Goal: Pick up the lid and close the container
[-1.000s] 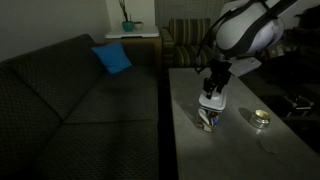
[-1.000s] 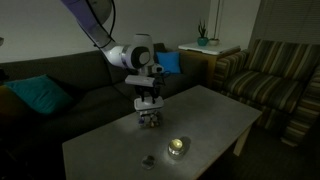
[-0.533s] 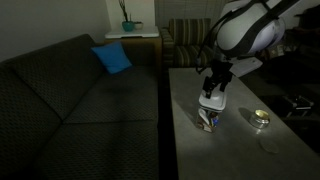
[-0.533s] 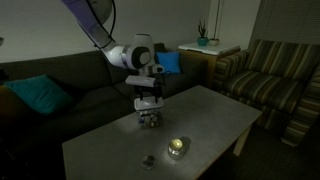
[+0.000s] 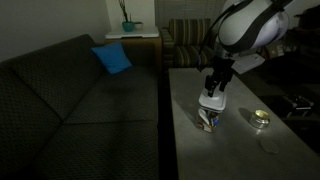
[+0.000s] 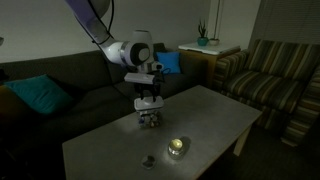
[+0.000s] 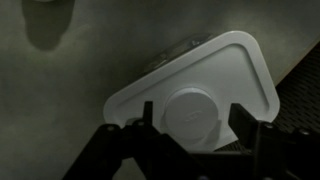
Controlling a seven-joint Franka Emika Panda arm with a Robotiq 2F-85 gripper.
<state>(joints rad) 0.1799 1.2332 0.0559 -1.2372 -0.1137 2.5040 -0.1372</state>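
The whitish lid (image 7: 190,95) lies flat on top of the container (image 5: 208,120), whose clear edge just peeks out beyond the lid in the wrist view (image 7: 180,50). The lid shows as a white patch in both exterior views (image 5: 210,103) (image 6: 150,103), with the container under it (image 6: 150,119). My gripper (image 7: 195,120) hangs straight above the lid. Its two fingers stand apart on either side of the lid's round raised centre, with a gap on each side. It also shows in both exterior views (image 5: 213,88) (image 6: 150,88).
A small round shiny tin (image 5: 260,118) (image 6: 177,147) sits on the grey table (image 5: 240,160) (image 6: 215,115) near the container. A small flat object (image 6: 147,160) lies beside it. A dark sofa (image 5: 80,100) runs along the table's edge; a striped armchair (image 6: 270,80) stands beyond.
The arm has risen a little above the lid. The lid and container stay where they were.
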